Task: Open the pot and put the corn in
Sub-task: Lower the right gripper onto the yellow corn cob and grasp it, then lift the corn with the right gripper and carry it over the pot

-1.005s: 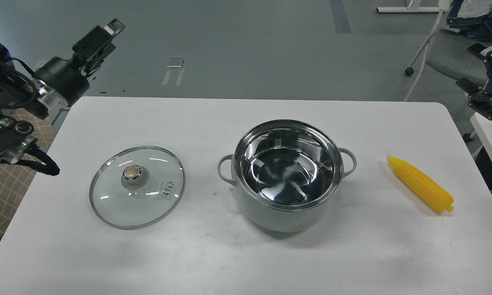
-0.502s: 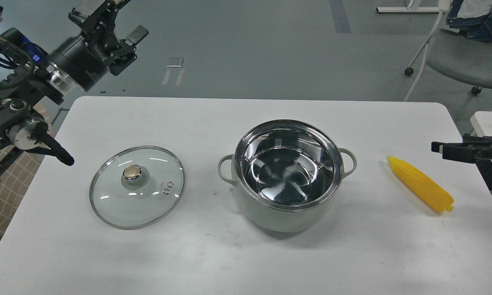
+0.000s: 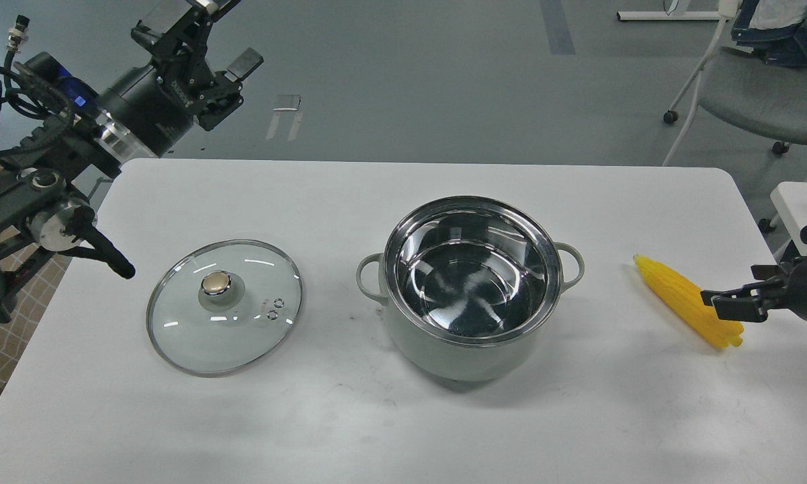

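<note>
The white worktop (image 3: 403,430) carries everything, and the pot (image 3: 469,289) stands near its middle, uncovered, its shiny steel inside showing nothing in it. The glass lid (image 3: 225,306) lies flat well to the pot's left with its gold knob up, so the opening half of the task looks finished and the step in hand is fetching the corn.

The left arm is raised off the far left corner, its left gripper (image 3: 201,30) up beyond the worktop edge with jaws spread and nothing between them (it seems to have no part in the present step).

The corn (image 3: 678,296) lies on the worktop to the right of the pot, apart from it, its pointed end aimed toward the pot's right handle and its blunt end toward the right edge. The right gripper (image 3: 729,304) comes in low from the right edge and overlaps the blunt end; its dark fingers are seen nearly edge-on, but the jaws are open and not yet pinching the cob.

The next move, as I judge it, calls for a firm hold across the cob's thick end, a lift clear of the rim, then a carry left over the pot before release.
</note>
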### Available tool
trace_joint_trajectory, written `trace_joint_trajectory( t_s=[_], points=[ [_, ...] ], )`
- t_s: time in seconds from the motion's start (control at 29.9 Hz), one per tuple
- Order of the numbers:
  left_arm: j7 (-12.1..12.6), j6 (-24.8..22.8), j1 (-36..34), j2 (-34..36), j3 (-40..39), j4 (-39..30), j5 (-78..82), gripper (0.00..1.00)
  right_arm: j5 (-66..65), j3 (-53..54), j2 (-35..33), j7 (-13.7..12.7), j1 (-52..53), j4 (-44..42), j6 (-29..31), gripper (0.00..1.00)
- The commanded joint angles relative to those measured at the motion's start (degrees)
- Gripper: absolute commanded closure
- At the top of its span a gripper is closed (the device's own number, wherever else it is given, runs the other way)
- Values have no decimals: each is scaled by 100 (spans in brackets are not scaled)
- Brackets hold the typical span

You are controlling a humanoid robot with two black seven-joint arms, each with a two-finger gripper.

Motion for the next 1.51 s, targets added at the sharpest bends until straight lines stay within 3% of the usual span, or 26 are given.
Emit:
trace_joint_trajectory(
  t_s=[0.0, 0.27, 0.47, 0.57, 0.64, 0.7, 0.8, 0.9, 1.17, 1.31, 1.47],
  points=[
    [0, 1, 0, -1, 2, -5, 9, 3, -131, -122, 364, 0, 32, -354, -50, 0],
    [0, -7, 62, -1, 11, -5, 18, 3, -271, -518, 672, 0, 304, -882, -147, 1],
    [0, -7, 88, -1, 11, -5, 26, 3, -307, -879, 910, 0, 410, -1154, -358, 16],
    [0, -7, 88, -1, 2, -5, 26, 3, -307, -993, 971, 0, 419, -1208, -384, 34],
    [0, -16, 88, 7, 2, -14, 26, 3, -307, -1002, 1006, 0, 427, -1208, -384, 54],
    [0, -16, 88, 7, 2, -14, 26, 3, -307, -1011, 1015, 0, 427, -1208, -393, 66],
    [0, -7, 88, 7, 2, -14, 26, 3, -307, -1010, 1006, 0, 427, -1173, -445, 83],
    [0, -7, 88, 7, 2, -14, 26, 3, -289, -1002, 945, 0, 445, -1059, -542, 90],
    [0, -7, 79, 34, -7, -93, 26, 3, -175, -975, 67, 0, 1454, 154, -463, 90],
    [0, -7, 79, 16, -7, -93, 26, 3, 150, -984, -189, 0, 2342, 830, 72, 90],
    [0, 1, 88, 7, -7, -93, 26, 3, 291, -1054, 21, 0, 3229, 1244, 643, 89]
  ],
)
